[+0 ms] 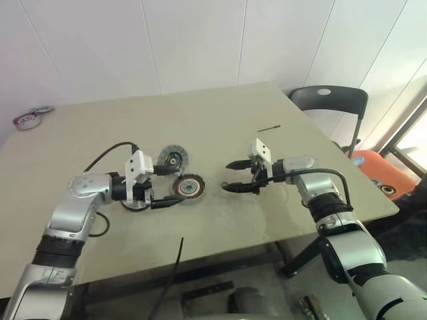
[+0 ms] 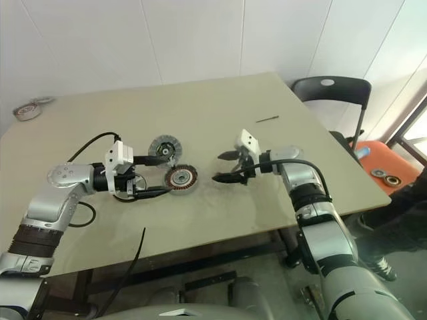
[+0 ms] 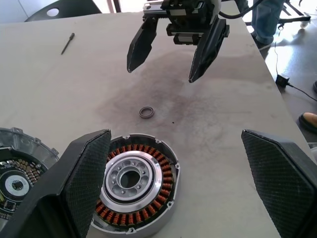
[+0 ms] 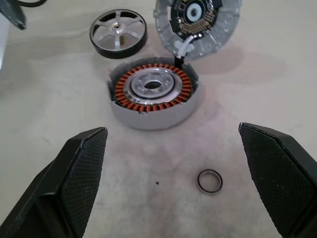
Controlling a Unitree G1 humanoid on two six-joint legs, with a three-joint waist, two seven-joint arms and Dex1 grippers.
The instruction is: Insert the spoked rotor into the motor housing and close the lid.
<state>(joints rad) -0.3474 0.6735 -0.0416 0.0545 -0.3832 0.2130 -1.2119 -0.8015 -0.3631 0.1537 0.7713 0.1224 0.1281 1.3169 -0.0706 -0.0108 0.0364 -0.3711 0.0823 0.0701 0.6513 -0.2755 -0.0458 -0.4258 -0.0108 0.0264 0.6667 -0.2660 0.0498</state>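
We look down on a beige table (image 1: 220, 120) set against a white wall, with our two arms reaching in from either side toward its middle. At the far left corner lies another open motor, well apart from everything else. Our left gripper (image 1: 168, 189) points toward the right, its two black fingers spread wide and holding nothing. Between and just past those fingers sits the motor housing (image 4: 154, 96), a shallow round metal shell with a ring of reddish copper windings around a silver hub, lying flat on the table with the windings facing up. Just behind it, toward the wall, lies the lid (image 4: 198, 22), a grey round disc with a dark circuit face and a pale centre; a short white cable joins it to the housing. The spoked rotor (image 4: 118, 33), a wheel with silver spokes and a dark rim, rests flat on the table beside the housing and the lid, apart from both. To the right of the housing, on a darker stained patch of table, lies a small metal ring (image 4: 209, 181), between the two grippers. Our right gripper (image 1: 230, 176) points toward the left, facing the housing, its fingers also wide apart and empty. Farther back lies a thin dark rod (image 1: 268, 127). Off the table's right corner stands a black chair (image 1: 330, 107).
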